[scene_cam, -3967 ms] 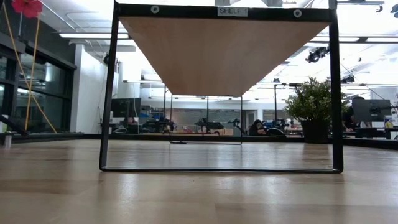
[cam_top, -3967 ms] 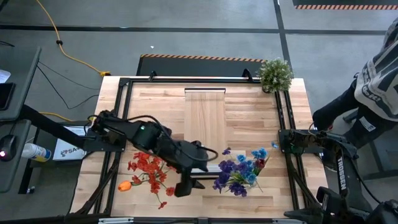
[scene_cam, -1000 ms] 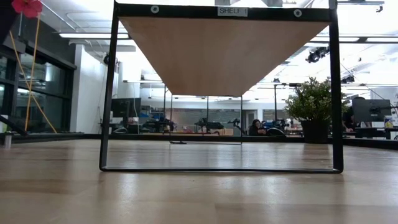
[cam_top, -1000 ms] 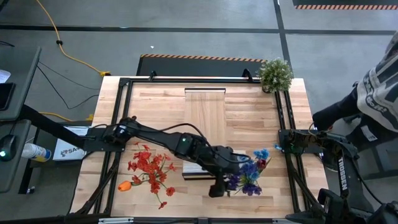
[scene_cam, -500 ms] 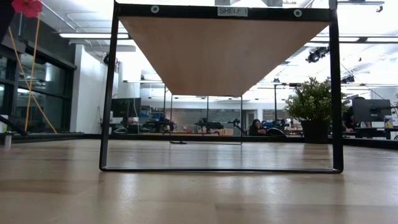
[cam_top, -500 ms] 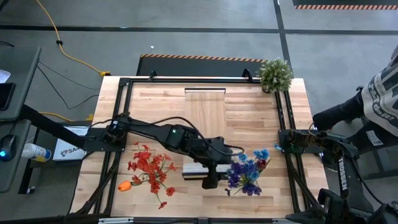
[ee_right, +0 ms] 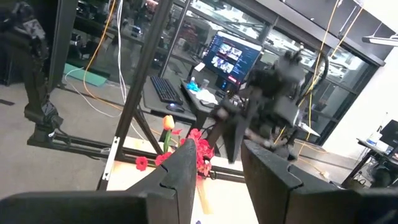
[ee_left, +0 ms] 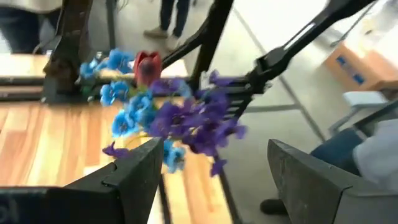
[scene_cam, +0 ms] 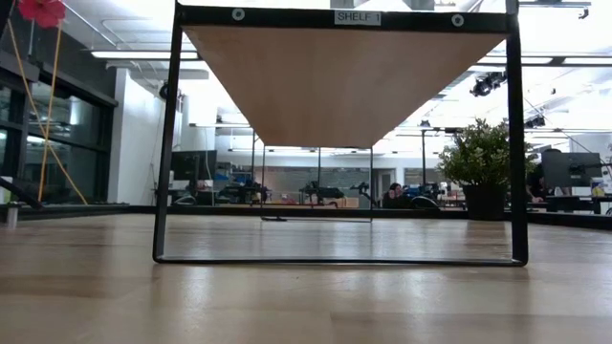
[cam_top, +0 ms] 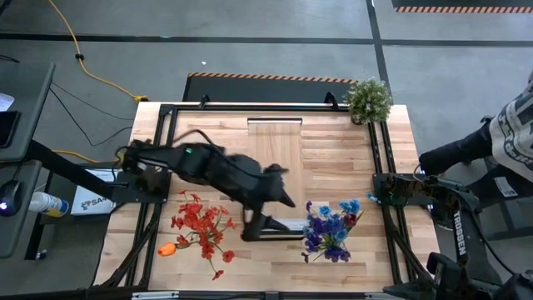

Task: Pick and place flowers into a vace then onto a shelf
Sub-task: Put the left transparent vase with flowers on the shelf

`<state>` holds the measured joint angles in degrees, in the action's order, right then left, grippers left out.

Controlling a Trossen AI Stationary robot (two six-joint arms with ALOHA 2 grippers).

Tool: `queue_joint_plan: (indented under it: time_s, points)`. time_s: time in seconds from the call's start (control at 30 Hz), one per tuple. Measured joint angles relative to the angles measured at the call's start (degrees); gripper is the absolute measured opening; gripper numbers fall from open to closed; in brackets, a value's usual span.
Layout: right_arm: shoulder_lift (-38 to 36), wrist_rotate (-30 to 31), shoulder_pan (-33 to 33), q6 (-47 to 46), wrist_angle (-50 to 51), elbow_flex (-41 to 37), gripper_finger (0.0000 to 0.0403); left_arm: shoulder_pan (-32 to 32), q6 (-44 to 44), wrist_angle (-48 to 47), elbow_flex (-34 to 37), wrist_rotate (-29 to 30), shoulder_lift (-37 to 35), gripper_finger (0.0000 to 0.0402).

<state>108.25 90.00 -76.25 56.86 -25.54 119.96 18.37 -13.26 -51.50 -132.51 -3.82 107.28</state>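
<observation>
"SHELF 1" tag (scene_cam: 357,17) atop shelf (scene_cam: 346,81)

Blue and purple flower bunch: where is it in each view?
High view: the blue and purple flower bunch lies on the slatted wooden table's near right part.
Low view: not in it.
Left wrist view: centre, just past the open left gripper.
Right wrist view: not in it; only the red flowers show.
Shared landmark: the red flowers, in the high and right wrist views.
</observation>
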Motion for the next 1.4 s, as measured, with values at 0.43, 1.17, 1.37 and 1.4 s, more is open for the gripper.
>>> queue_joint_plan:
  time_s: [0.43,1.17,1.37,1.4]
  points:
    - [0.0,0.0,0.0,0.2,1.0,0.0,0.0118,5.9,-2.0,-11.1,0.0,-1.2,-11.7,0.0321]
    - [0.0,0.0,2.1,0.0,0.9,0.0,0.0118,33.5,-34.1,-38.5,0.3,38.2,-21.0,0.0321]
    - [0.0,0.0,2.9,0.0,0.9,0.0,0.0118,41.4,-38.2,-38.4,0.6,45.0,-21.3,0.0321]
    - [0.0,0.0,3.1,0.0,0.9,0.0,0.0118,42.5,-39.2,-38.3,1.4,45.4,-21.3,0.0321]
